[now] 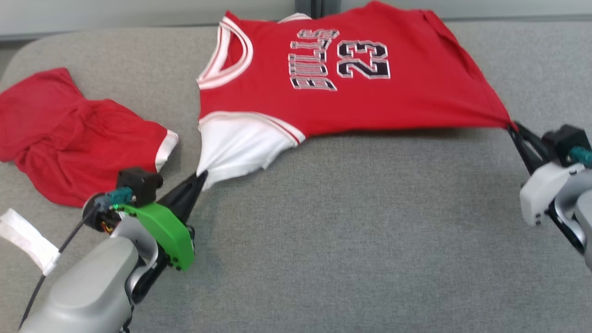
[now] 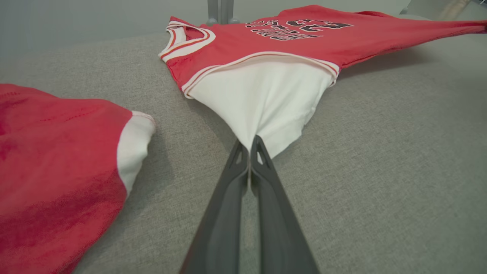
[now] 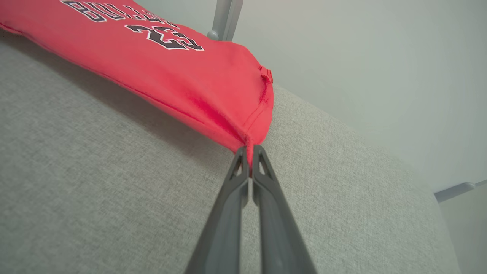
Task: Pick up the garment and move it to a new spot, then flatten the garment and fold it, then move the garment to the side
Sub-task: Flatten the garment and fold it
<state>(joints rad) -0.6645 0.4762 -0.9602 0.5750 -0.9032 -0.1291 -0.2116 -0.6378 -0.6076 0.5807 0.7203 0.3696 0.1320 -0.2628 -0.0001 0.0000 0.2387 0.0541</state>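
Observation:
The garment (image 1: 370, 92) is a red basketball jersey with white trim, a white sleeve and black "BULLS 23" lettering, stretched across the far half of the grey surface. My left gripper (image 1: 202, 175) is shut on the tip of the white sleeve (image 2: 262, 102), pulling it taut, and its closed tips (image 2: 250, 141) pinch the cloth in the left wrist view. At the right, my right gripper (image 1: 512, 126) is shut on the red hem corner (image 3: 251, 125), and its tips (image 3: 249, 150) clamp the fabric. The stretched near edge hangs slightly above the surface, casting a shadow.
A second red garment with a white cuff (image 1: 69, 134) lies crumpled at the left, close to my left arm. A white strip (image 1: 27, 240) lies at the left edge. The grey fabric surface (image 1: 347, 231) stretches between the arms. A grey post (image 1: 317, 7) stands behind the jersey.

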